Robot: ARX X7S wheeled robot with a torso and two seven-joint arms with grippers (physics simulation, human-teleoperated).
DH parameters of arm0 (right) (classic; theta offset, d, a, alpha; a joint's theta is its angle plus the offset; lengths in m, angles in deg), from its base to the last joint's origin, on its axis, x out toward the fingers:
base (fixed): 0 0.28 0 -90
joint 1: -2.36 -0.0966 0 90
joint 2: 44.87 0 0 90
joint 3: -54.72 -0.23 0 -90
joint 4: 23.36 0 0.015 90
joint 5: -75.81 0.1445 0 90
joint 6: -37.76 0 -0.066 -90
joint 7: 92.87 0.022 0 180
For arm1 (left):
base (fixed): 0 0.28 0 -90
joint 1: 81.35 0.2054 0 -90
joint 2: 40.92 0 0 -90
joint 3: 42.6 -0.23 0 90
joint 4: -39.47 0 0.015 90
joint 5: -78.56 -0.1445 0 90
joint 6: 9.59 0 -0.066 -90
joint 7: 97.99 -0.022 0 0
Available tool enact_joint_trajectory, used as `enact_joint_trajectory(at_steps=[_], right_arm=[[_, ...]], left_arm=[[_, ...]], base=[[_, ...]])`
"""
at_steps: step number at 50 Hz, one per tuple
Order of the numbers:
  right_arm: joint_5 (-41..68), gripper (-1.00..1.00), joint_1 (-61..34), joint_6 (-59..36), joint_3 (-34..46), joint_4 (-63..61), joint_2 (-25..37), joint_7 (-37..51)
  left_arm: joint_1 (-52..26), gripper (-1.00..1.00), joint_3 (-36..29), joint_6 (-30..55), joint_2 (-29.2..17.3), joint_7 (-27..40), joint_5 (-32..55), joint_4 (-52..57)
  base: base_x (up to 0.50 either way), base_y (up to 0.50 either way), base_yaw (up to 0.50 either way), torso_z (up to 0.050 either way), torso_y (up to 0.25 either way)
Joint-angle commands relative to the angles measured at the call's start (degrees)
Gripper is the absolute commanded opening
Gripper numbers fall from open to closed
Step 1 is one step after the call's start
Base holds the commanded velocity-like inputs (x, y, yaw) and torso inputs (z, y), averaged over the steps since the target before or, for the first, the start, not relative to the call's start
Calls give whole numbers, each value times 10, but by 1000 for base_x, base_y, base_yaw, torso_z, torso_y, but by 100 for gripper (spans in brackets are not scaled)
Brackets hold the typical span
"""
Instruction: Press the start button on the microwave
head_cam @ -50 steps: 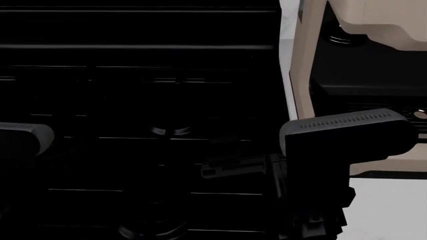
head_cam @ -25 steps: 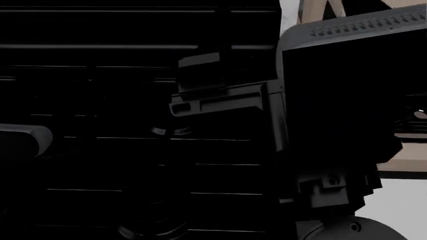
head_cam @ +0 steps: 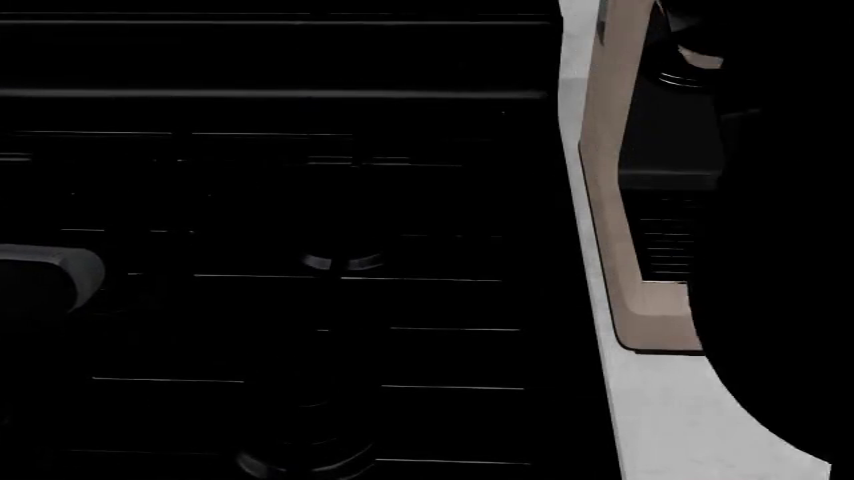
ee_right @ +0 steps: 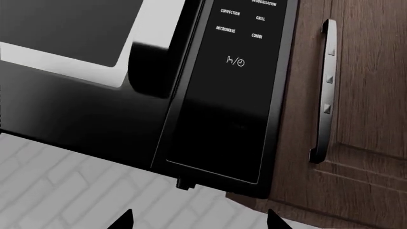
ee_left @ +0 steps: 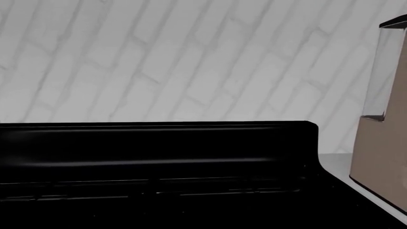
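Left wrist view: black stove (ee_left: 159, 162) with raised back rail, white brick wall (ee_left: 190, 57) behind it; tan appliance (ee_left: 381, 157) with a clear upper part at 3 o'clock. Left gripper itself not visible, state cannot be told.

Head view: black stove top (head_cam: 267, 250) fills the frame from 9 o'clock to centre; pale counter strip (head_cam: 667, 420) and tan appliance edge (head_cam: 614, 200) at 3 o'clock, partly hidden by a dark shape.

Right wrist view: microwave (ee_right: 95, 95) with glass door and dark handle (ee_right: 152, 67) at 10 o'clock; control panel (ee_right: 235, 86) centre, labels CONVECTION, GRILL, MICROWAVE, COMBI; start button not distinguishable. Brown cabinet (ee_right: 362, 95) with metal handle (ee_right: 323, 90) at 3 o'clock. Right gripper (ee_right: 198, 220), two fingertips apart at 6 o'clock, short of the panel.
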Motion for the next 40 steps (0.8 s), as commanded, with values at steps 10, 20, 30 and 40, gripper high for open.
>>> enact_joint_trajectory(at_steps=[10,20,30,40], right_arm=[[-80,100,-143,71,71,196,26,-94],[-125,-100,-184,93,128,280,21,-157],[-116,-100,-223,60,137,351,-6,-148],[-152,-100,-261,92,175,396,-12,-187]], left_arm=[[-2,100,-11,-2,-4,4,5,-1],[-1,100,-14,-4,-6,6,9,-4],[0,100,-18,-8,-6,8,11,-6],[-1,100,-22,-15,-8,9,11,-12]], base=[[0,0,0,0,0],[0,0,0,0,0],[0,0,0,0,0],[0,0,0,0,0]])
